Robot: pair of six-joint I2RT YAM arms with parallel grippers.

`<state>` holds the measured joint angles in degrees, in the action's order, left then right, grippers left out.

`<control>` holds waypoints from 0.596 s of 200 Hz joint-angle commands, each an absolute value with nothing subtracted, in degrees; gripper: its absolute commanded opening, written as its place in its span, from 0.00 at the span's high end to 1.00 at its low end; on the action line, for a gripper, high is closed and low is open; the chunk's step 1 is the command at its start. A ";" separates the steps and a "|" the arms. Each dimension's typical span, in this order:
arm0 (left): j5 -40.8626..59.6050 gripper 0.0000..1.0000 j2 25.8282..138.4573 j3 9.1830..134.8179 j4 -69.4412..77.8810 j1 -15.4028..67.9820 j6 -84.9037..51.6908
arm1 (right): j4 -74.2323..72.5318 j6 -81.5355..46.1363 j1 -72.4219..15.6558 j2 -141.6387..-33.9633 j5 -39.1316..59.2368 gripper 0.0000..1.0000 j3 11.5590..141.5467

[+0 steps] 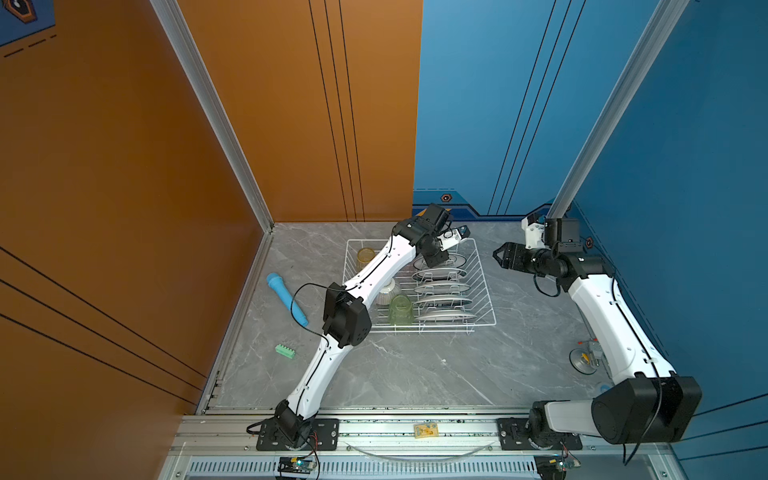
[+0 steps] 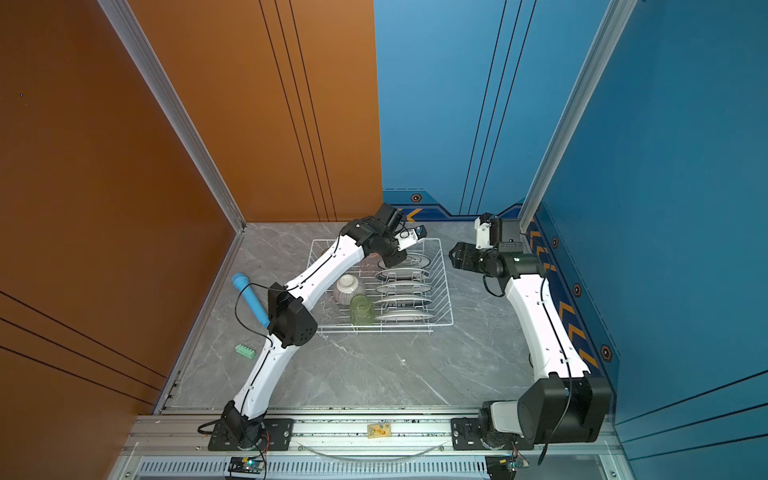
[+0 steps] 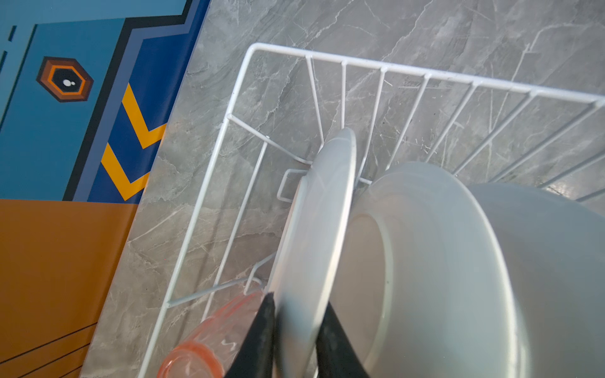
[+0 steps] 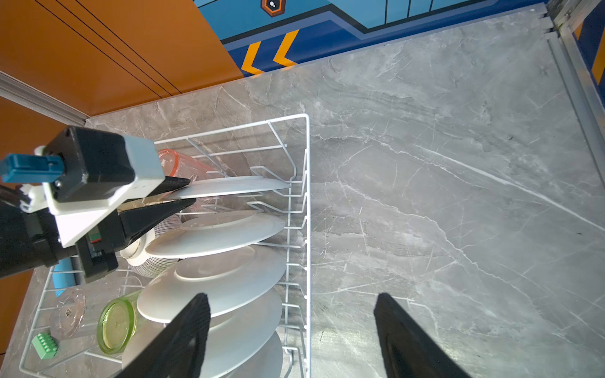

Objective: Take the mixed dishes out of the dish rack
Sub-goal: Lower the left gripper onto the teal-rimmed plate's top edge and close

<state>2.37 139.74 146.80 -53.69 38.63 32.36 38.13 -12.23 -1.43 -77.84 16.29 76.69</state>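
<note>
Left gripper [image 3: 298, 306]: was clamped on the rim of the rearmost plate [image 3: 320, 212], stood on edge in the dish rack [image 3: 425, 73].
Right gripper [image 4: 291, 296]: was held with jaws spread wide beside the dish rack, above the table [image 4: 458, 163].

Dish rack [image 1: 484, 281], white wire, as I see it. Right half: five white plates [image 1: 442, 287] on edge in the slots. Left half: striped bowl [image 2: 348, 287] foot uppermost, green tumbler [image 1: 401, 309] nearest me, yellow tumbler [image 1: 365, 254] farthest, pink tumbler [image 4: 179, 163] beside the rearmost plate [image 4: 235, 186].
</note>
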 commanded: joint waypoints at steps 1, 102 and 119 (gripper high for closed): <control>0.89 0.79 141.50 148.55 -54.51 38.40 33.63 | 37.98 -11.57 -0.97 -76.02 15.96 0.22 76.61; -3.17 1.00 142.78 147.92 -54.40 38.85 35.51 | 37.44 -12.41 -0.62 -73.77 16.08 0.22 74.99; -5.08 1.00 143.00 147.79 -54.12 39.06 35.99 | 37.22 -12.63 -0.62 -73.52 16.08 0.22 74.70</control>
